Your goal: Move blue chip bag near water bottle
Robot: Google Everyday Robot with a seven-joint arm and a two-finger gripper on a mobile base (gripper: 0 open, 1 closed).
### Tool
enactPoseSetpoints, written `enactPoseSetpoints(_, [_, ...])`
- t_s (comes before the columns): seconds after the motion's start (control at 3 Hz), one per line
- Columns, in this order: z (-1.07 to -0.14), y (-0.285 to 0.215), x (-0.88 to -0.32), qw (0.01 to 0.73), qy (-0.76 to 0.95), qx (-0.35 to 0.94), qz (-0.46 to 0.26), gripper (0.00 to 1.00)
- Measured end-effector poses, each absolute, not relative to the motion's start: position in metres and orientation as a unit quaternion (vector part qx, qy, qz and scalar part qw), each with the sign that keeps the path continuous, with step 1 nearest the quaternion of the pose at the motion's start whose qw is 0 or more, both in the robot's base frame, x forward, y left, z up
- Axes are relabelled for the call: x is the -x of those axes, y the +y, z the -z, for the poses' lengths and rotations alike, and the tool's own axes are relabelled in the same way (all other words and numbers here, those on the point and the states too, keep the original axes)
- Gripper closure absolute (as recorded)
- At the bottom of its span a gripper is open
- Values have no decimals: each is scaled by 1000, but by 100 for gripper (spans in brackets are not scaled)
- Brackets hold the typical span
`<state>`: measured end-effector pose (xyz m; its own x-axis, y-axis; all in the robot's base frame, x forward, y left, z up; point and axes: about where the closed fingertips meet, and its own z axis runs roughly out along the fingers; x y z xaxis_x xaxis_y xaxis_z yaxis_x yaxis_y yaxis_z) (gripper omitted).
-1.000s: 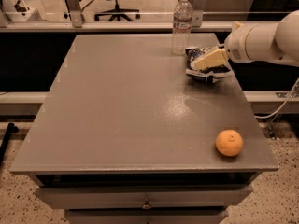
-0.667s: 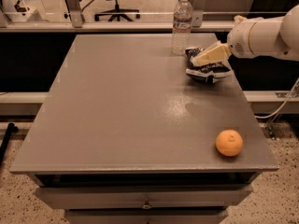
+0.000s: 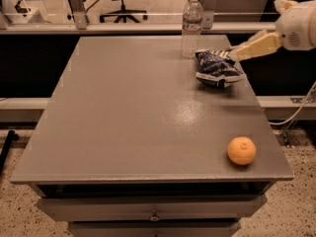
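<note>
Lying just right of the water bottle (image 3: pixel 191 26): blue chip bag (image 3: pixel 217 68), near the table's (image 3: pixel 123 122) right edge.
Hazard: a snagged foil corner could drag the bag off the edge or topple the bottle. The gripper (image 3: pixel 236 53) is at the bag's upper right corner, and it is not gripping. The arm reaches in from the right, sloping down.
</note>
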<state>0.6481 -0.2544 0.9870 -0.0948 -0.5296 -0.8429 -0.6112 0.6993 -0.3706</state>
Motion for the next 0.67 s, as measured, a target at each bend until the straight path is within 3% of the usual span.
enactPoseSetpoints(0.33, [-1037, -283, -628, 555, 700, 447, -33, 0])
enactPoseSetpoints(0.67, [-1057, -281, -619, 558, 691, 458, -34, 0])
